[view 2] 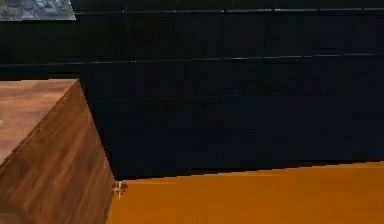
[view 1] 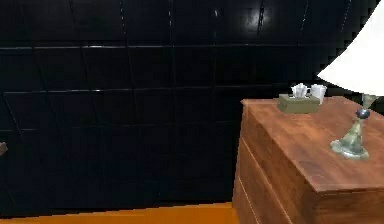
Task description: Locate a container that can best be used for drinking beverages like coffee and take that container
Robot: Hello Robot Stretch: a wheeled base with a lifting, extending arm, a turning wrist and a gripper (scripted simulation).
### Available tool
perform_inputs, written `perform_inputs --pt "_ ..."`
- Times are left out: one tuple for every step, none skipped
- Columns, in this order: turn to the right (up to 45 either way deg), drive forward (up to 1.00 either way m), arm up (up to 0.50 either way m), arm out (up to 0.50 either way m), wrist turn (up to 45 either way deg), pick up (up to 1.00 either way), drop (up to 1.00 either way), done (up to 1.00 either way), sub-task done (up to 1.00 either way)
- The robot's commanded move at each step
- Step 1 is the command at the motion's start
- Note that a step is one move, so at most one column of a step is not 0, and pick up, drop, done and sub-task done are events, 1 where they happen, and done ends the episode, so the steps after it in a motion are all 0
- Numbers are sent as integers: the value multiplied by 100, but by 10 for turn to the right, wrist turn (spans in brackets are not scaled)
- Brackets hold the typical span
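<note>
Wooden surface (view 1: 300, 140) at the forward view's right: 1 tissue box (view 1: 302, 99), 1 lamp (view 1: 352, 142), black wall (view 1: 120, 100) ahead. Which way the cup lies, I cannot tell, nor the hand's state. Likely more searching first.

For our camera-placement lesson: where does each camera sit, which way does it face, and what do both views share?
Forward view: on the robot, facing ahead and slightly down at a dark tiled wall and a wooden dresser bearing a tissue box and lamp; own body: none.
Arm side view: on the robot's body, facing sideways at the wall, orange floor and dresser; own body: none.
Shared: the dresser and wall.
</note>
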Motion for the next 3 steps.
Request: perform_inputs --pt "0 80 0 0 0 0 0 0 0" --pt "-240 0 0 0 0 0 0 0 0" --pt "0 0 50 0 0 0 0 0 0"
